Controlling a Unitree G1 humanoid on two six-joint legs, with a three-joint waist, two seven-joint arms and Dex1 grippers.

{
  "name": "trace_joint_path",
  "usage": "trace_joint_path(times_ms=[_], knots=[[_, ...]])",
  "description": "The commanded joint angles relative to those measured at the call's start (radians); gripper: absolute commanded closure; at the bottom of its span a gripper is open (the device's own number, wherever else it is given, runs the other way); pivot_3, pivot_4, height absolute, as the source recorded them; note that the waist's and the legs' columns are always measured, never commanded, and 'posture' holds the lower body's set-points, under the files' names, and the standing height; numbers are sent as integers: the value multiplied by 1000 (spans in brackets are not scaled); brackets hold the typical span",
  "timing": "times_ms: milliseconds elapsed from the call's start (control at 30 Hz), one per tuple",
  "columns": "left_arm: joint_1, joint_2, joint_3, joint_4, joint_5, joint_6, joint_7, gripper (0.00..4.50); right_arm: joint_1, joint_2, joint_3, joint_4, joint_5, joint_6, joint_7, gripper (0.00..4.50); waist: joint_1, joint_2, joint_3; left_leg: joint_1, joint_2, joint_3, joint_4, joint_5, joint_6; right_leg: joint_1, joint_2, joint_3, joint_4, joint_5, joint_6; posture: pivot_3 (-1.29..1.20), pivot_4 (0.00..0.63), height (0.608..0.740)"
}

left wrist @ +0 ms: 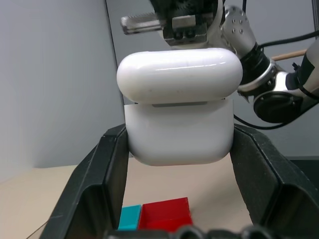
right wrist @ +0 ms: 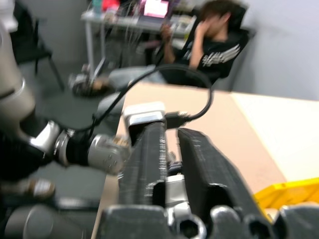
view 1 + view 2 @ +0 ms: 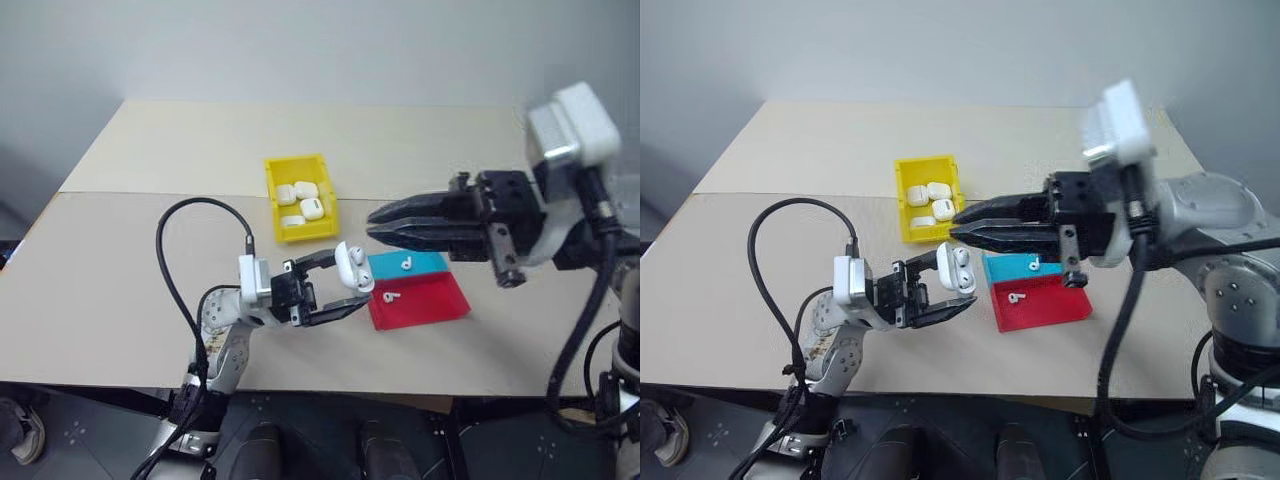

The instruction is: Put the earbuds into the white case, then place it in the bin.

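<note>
Left jaws [image 3: 345, 292] grip one white case [image 3: 349, 266]; right jaws [image 3: 380, 222] closed, seemingly empty; four earbuds [image 3: 406, 264].

Yellow bin [image 3: 276, 190], white case [image 3: 351, 264]

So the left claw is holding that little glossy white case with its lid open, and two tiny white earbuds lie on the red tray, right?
Not quite: in the left eye view, one earbud lies on the red tray, another on the blue tray. The left gripper does hold the open white case.

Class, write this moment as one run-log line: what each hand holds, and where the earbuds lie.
left hand: shut on white case, lid open | right hand: shut, empty | earbuds: two in held case, two on trays | bin: holds other cases
</note>
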State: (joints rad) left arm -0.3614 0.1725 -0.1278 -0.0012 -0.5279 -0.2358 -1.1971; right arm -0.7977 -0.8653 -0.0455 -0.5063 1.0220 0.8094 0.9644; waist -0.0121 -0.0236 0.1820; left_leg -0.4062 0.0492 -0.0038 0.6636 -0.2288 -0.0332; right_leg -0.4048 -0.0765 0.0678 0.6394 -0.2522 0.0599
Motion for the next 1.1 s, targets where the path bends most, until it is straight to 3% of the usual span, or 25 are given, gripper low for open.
trace_joint_path(times_ms=[33, 533, 1100], knots=[[-36, -25, -6, 37, 28, -61, -3, 1736, -49, -2, 55, -15, -56, 4, 22, 4486, 0, 0, 0, 0, 0, 0, 0, 0, 0, 0, 0, 0, 0, 0, 0, 0, 150, 740], [-37, -52, -18, 77, 79, -129, 31, 1736, -133, 24, 294, -35, -352, -47, 95, 4486, -1, 0, 0, 0, 0, 0, 0, 0, 0, -1, 0, 0, 1, 0, 0, 0, 150, 740], [-29, -27, -4, 48, 35, -103, 28, 1736, -59, -6, 192, 7, -400, -83, 144, 4486, -2, 0, 0, 0, 0, 0, 0, 0, 0, -1, 0, 0, 1, 0, 0, 0, 150, 740]])
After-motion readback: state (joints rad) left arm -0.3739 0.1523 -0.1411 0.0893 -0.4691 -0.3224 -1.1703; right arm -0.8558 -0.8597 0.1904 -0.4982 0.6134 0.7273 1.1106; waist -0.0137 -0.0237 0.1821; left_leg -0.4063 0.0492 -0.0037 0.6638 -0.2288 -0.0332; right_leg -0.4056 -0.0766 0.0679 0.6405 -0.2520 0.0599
